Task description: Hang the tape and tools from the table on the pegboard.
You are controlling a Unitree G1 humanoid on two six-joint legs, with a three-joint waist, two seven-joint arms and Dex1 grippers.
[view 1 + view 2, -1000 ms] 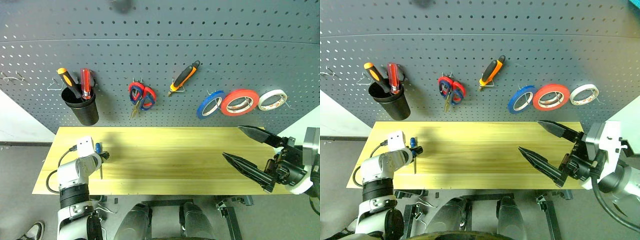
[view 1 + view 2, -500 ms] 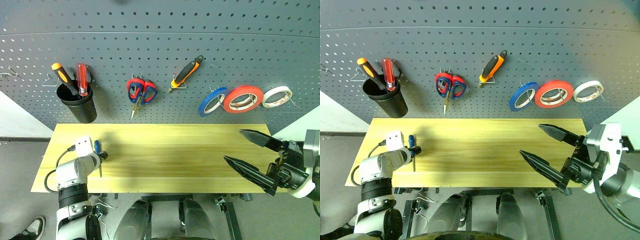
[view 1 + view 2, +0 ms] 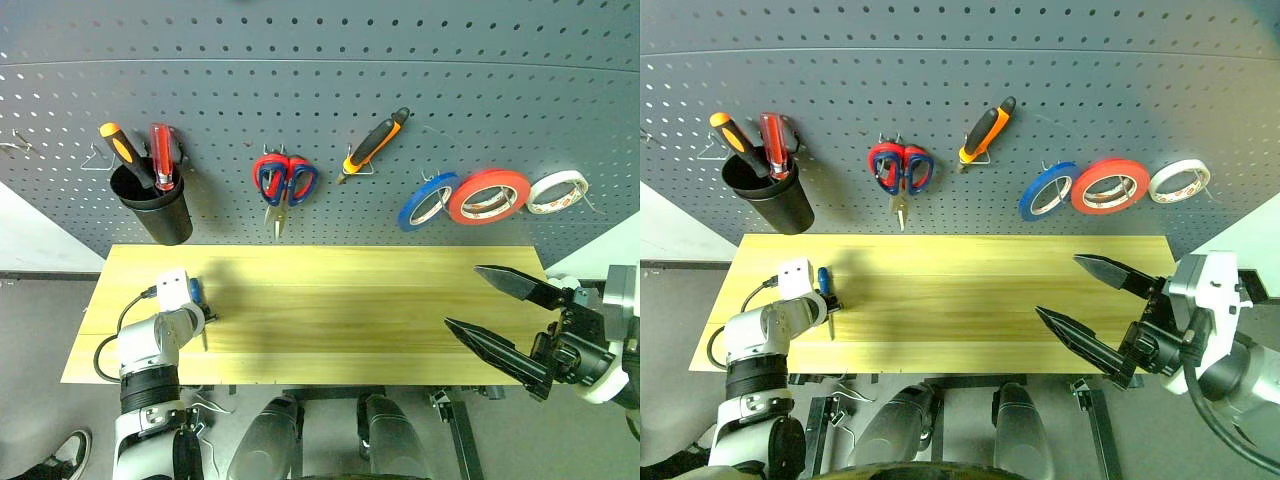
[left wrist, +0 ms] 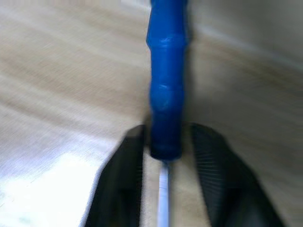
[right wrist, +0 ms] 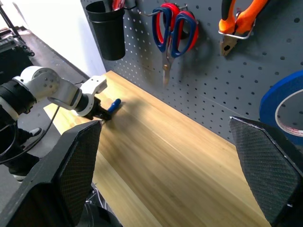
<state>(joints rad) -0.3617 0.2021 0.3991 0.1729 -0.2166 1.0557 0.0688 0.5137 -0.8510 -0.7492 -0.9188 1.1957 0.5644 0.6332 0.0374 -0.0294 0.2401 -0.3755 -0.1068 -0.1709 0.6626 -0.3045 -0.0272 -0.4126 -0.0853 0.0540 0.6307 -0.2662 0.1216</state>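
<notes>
Blue-handled small screwdriver [image 4: 165, 94] lies at the left end of the light wooden tabletop [image 3: 340, 310], straddled at its handle base by the closing left gripper [image 4: 165, 156]; right gripper [image 3: 495, 315], fingers spread wide, hovers empty at the tabletop's right end.

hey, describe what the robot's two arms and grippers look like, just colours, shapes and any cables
The left arm is built of silver-grey rounded segments with black joint bands, a white boxy block at the wrist and a thin black cable looping beside it. The left gripper has two black ribbed fingers. The right gripper has two long black pointed fingers with finely textured pads, on a black-and-white wrist housing.
</notes>
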